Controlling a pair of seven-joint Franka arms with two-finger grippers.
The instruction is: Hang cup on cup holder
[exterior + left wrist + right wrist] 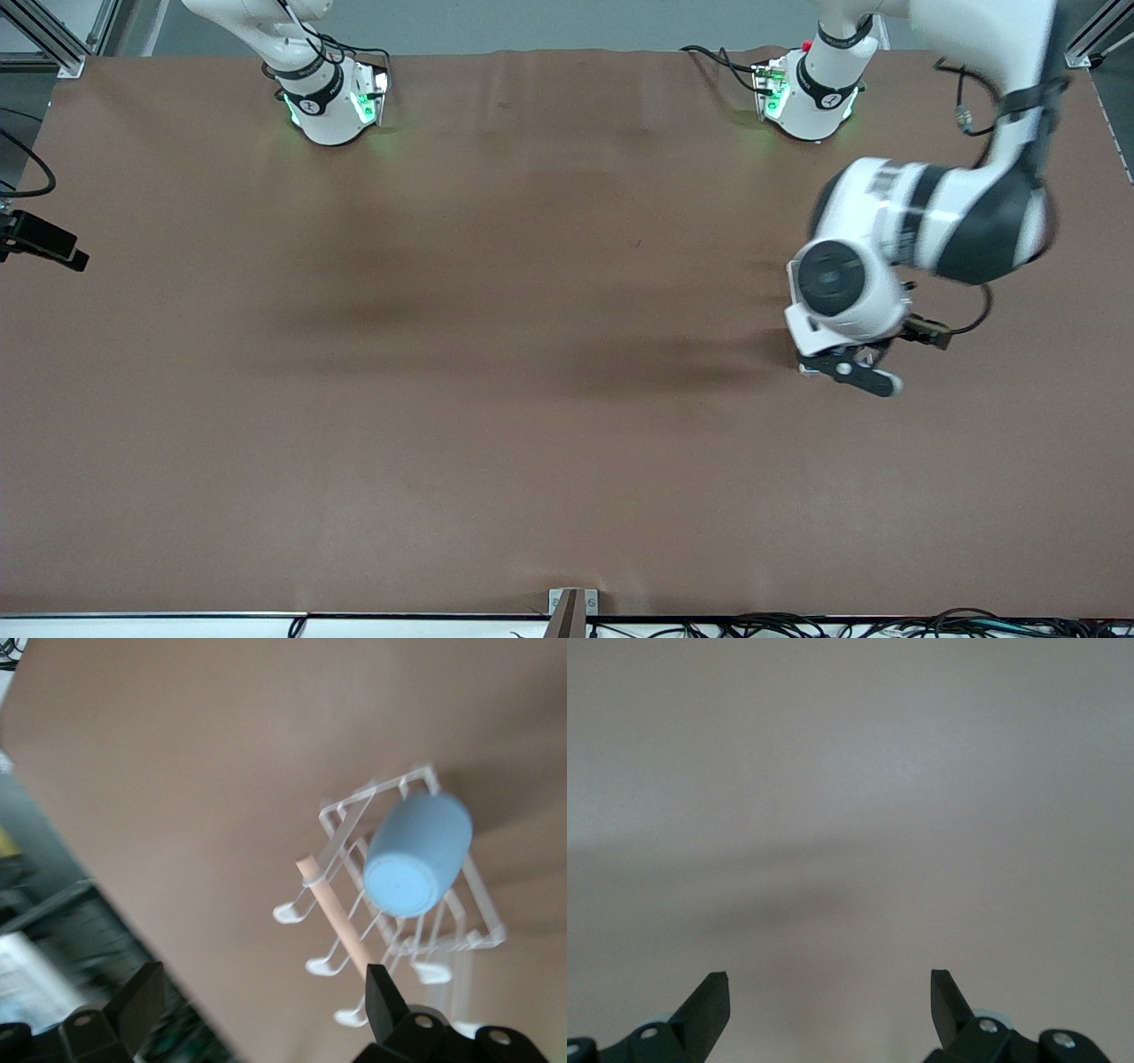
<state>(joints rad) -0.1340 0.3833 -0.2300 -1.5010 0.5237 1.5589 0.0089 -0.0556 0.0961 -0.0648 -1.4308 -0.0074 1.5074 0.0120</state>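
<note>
In the left wrist view the light blue cup [416,855] hangs on a prong of the white wire cup holder [335,908], its flat base turned toward the camera. A light wooden dowel runs along the holder's top. My left gripper [264,992] is open and empty, apart from the cup and up above the holder. In the front view this gripper [855,368] hangs over the table toward the left arm's end, and the left arm's hand hides both cup and holder. My right gripper [828,988] is open over bare brown table; it is at the left edge of the front view.
The brown table [496,354] fills the front view. A black gripper [40,239] sits at the right arm's end. A small bracket [571,611] and cables [797,625] line the edge nearest the front camera.
</note>
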